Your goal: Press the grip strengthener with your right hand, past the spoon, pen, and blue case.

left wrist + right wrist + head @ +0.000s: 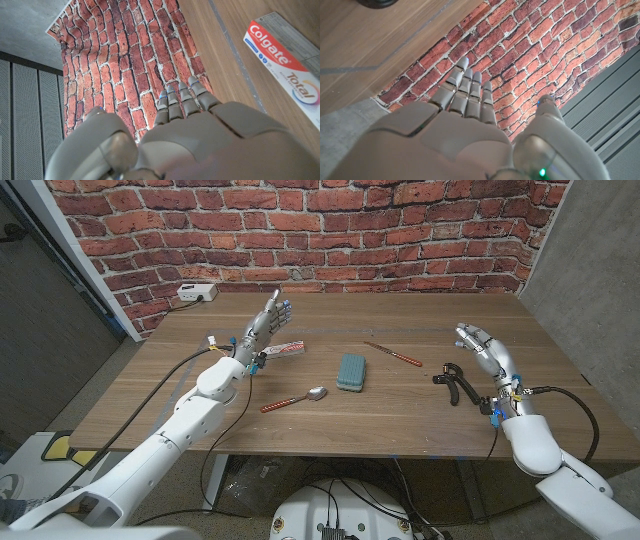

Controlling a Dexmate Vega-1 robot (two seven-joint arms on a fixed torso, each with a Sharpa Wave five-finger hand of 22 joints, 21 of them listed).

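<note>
Hovering at frame right, the right hand [483,352], fingers extended and empty, is just beside the grip strengthener [452,381].

Even, diffuse light from overhead falls across the wooden table [330,405] and the brick wall [300,230] in the head view, bright without glare; small things throw only faint, soft shadows, and the frame darkens toward the left edge. The picture is fairly sharp but coarse in fine detail. In the left wrist view the left hand [190,135] is soft and out of focus close to the lens, while the toothpaste box [287,70] reads crisp. In the right wrist view the right hand [465,130] blurs likewise, bricks beyond it sharp.
</note>
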